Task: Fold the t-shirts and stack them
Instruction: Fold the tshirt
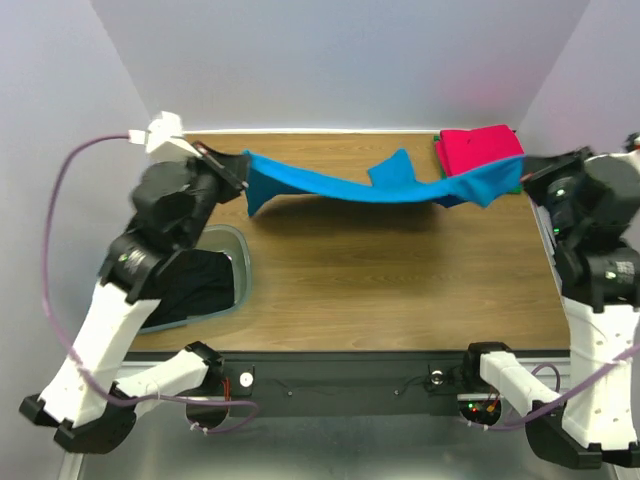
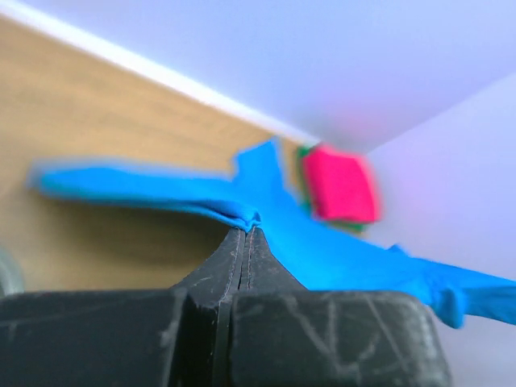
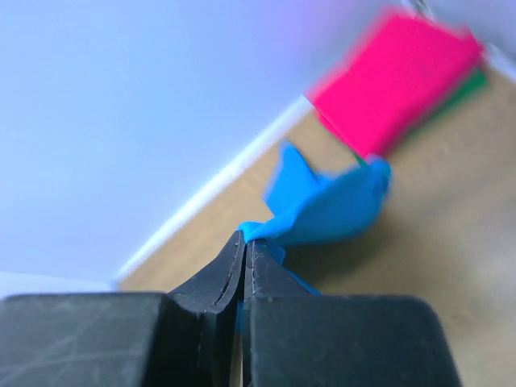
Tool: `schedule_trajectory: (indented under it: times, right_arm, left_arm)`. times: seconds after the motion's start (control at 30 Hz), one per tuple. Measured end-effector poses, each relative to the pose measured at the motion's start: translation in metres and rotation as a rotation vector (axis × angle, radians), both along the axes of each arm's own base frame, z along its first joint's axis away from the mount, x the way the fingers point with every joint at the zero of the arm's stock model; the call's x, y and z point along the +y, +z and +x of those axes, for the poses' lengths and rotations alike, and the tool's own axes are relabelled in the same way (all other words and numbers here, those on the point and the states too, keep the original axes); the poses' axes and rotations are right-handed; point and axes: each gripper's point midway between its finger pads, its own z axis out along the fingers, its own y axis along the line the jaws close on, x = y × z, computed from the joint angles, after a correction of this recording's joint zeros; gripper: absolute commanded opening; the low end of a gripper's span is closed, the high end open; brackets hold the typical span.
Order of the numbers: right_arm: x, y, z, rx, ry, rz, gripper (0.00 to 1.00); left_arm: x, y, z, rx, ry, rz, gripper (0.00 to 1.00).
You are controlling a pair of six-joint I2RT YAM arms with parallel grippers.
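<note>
step: spreading bright blue cloth t-shirt [image 1: 340,185], hung taut above brown wooden table [image 1: 400,290] | left gripper [image 1: 238,172] clamped on one end, right gripper [image 1: 522,183] clamped on other, possibly hem | next: hold tension even, lower flat, clear of folded red-pink cloth shirt [image 1: 480,148]

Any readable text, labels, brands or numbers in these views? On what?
None readable. No legible text on the blue t-shirt, folded red-pink t-shirt, bin, table, left arm or right arm. Both wrist views are partly blurred.
</note>
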Motion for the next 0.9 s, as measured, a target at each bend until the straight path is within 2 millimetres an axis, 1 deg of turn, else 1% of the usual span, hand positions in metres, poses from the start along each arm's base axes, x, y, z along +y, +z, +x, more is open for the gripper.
schedule_trajectory:
  times: [0.03,0.07,0.1,0.13,0.17,0.2,0.23,0.27,0.3,0.33,0.37,0.4,0.47,0.53,0.57,0.63,0.67,0.73,0.8,0.87,0.9]
  right_arm:
    - [0.0,0.022,-0.004,-0.045,0.003,-0.007,0.0]
    - [0.0,0.047,-0.009,-0.104,0.008,-0.019,0.0]
    - [0.0,0.066,-0.015,-0.146,0.013,-0.027,0.0]
    - [0.001,0.094,-0.024,-0.212,0.016,-0.035,0.01]
    - [0.001,0.114,-0.033,-0.263,0.019,-0.045,0.0]
    - [0.001,0.129,-0.04,-0.302,0.021,-0.048,0.0]
    - [0.001,0.152,-0.054,-0.36,0.023,-0.056,0.0]
    - [0.001,0.164,-0.062,-0.393,0.023,-0.06,0.0]
    - [0.001,0.181,-0.076,-0.442,0.023,-0.063,0.0]
    - [0.001,0.188,-0.082,-0.462,0.024,-0.065,0.0]
    - [0.001,0.202,-0.095,-0.508,0.024,-0.067,0.0]
    - [0.001,0.217,-0.111,-0.559,0.024,-0.071,0.0]
    - [0.001,0.234,-0.133,-0.621,0.023,-0.075,0.0]
    - [0.001,0.247,-0.151,-0.673,0.022,-0.078,0.0]
    - [0.001,0.25,-0.156,-0.688,0.022,-0.079,0.0]
    - [0.002,0.252,-0.158,-0.696,0.024,-0.08,0.0]
    - [0.002,0.251,-0.156,-0.691,0.026,-0.08,0.0]
    - [0.002,0.244,-0.142,-0.657,0.028,-0.083,0.0]
    - [0.003,0.232,-0.116,-0.6,0.034,-0.088,0.0]
    - [0.005,0.211,-0.074,-0.52,0.044,-0.091,0.0]
    - [0.006,0.193,-0.044,-0.459,0.053,-0.092,0.0]
  left_arm:
    - [0.004,0.024,-0.009,-0.054,-0.01,-0.027,0.0]
    - [0.007,0.038,-0.014,-0.084,-0.013,-0.043,0.0]
    - [0.012,0.061,-0.026,-0.131,-0.023,-0.068,0.0]
    - [0.017,0.079,-0.036,-0.17,-0.029,-0.088,0.0]
    - [0.021,0.093,-0.044,-0.2,-0.038,-0.103,0.0]
    - [0.025,0.109,-0.054,-0.233,-0.051,-0.119,0.0]
    - [0.027,0.12,-0.061,-0.258,-0.061,-0.13,0.0]
    - [0.029,0.132,-0.07,-0.287,-0.076,-0.142,0.0]
    - [0.03,0.138,-0.075,-0.299,-0.088,-0.148,0.0]
    - [0.033,0.146,-0.085,-0.32,-0.103,-0.157,0.0]
    - [0.037,0.157,-0.097,-0.348,-0.118,-0.171,0.0]
    - [0.04,0.163,-0.104,-0.366,-0.129,-0.179,0.0]
    - [0.045,0.173,-0.119,-0.399,-0.149,-0.196,0.0]
    - [0.048,0.176,-0.127,-0.412,-0.16,-0.202,0.0]
    - [0.049,0.176,-0.13,-0.414,-0.163,-0.203,0.0]
    - [0.049,0.174,-0.13,-0.406,-0.164,-0.199,0.0]
    - [0.048,0.172,-0.128,-0.4,-0.161,-0.197,0.0]
    - [0.047,0.166,-0.122,-0.38,-0.144,-0.188,0.0]
    - [0.047,0.155,-0.11,-0.35,-0.113,-0.175,0.0]
    - [0.047,0.137,-0.089,-0.298,-0.045,-0.158,0.0]
    - [0.048,0.125,-0.076,-0.267,-0.004,-0.149,0.0]
